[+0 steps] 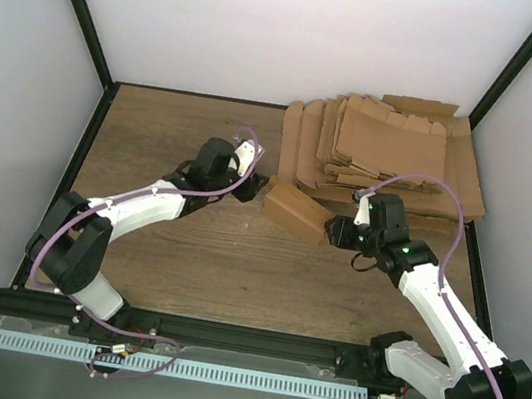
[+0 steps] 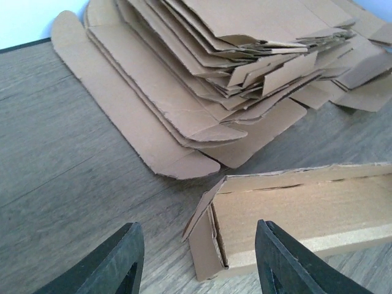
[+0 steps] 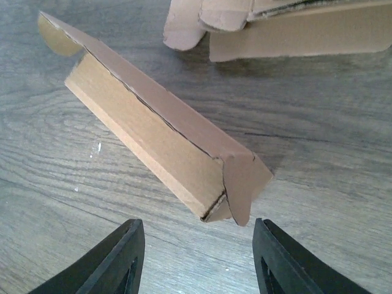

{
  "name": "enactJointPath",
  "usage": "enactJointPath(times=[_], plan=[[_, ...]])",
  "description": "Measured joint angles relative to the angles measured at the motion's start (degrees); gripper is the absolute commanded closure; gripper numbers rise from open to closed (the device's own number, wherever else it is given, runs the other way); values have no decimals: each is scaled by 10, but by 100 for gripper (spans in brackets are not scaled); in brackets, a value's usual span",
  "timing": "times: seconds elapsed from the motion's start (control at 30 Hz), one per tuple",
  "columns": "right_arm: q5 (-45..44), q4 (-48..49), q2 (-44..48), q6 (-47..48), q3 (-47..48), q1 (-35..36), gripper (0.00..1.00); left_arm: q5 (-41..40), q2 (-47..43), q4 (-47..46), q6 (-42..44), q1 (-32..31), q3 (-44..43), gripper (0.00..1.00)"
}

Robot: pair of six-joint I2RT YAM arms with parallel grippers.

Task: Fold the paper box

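Note:
The paper box (image 1: 296, 211) lies on the wooden table as a small oblong brown box, set slantwise between my two grippers. In the left wrist view its left end (image 2: 208, 245) has a flap standing loose and partly ajar. In the right wrist view its other end (image 3: 242, 177) has its flap folded over, with a small gap below. My left gripper (image 1: 258, 183) (image 2: 197, 229) is open just short of the left end, touching nothing. My right gripper (image 1: 334, 233) (image 3: 197, 223) is open just short of the right end, with only bare table between its fingers.
A pile of flat brown cardboard blanks (image 1: 384, 158) (image 2: 214, 67) (image 3: 275, 24) spreads over the back right of the table, close behind the box. White walls with black frame posts (image 1: 74, 2) enclose the table. A metal rail (image 1: 178, 368) runs along the near edge.

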State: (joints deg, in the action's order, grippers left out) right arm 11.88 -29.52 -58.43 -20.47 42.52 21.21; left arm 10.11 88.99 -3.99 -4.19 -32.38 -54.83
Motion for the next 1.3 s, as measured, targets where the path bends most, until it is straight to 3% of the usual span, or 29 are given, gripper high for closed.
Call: enactJointPath(times=[0.37, 0.67, 1.17, 1.3], plan=[[-26, 51, -21, -27, -23, 4, 63, 16, 72, -15, 53, 0, -20, 47], [-33, 64, -29, -39, -23, 4, 65, 16, 82, -31, 55, 0, -21, 45], [-36, 64, -47, -45, -21, 6, 75, 44, 104, -28, 55, 12, -43, 54], [-36, 64, -57, -45, -20, 6, 78, 44, 113, -22, 56, 12, -62, 63]])
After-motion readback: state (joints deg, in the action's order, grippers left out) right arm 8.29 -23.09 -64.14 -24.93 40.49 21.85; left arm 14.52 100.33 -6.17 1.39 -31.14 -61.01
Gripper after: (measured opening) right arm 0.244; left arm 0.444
